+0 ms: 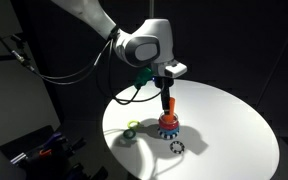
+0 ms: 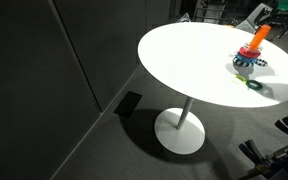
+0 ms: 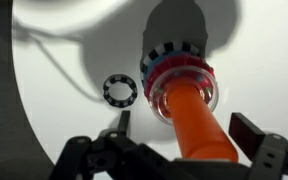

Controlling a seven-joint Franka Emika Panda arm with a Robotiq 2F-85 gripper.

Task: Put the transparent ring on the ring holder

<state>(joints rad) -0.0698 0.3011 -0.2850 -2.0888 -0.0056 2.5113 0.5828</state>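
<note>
Wrist view: gripper (image 3: 181,122) spread wide, fingers (image 3: 119,128) on either side of the orange peg, clamped on nothing. Ring holder (image 3: 180,70) directly beneath, peg running up between the jaws. Transparent ring (image 3: 160,108) shows as a faint glassy outline circling the foot of the peg, on top of the red-and-blue base. Looks threaded on, though its edges are hard to trace. Black ring with white dots (image 3: 119,91) lies flat on the table (image 3: 54,100), near the base but apart from it. In an exterior view the green ring (image 1: 131,128) sits farther off on the tabletop.

Judgement: placing step appears done, ring dropped over the peg; task close to complete. Next move calls for a straight lift along the peg axis with jaws wide, so that neither finger catches the peg and tips the holder. Then 1 check that the ring lies flat around the peg.
</note>
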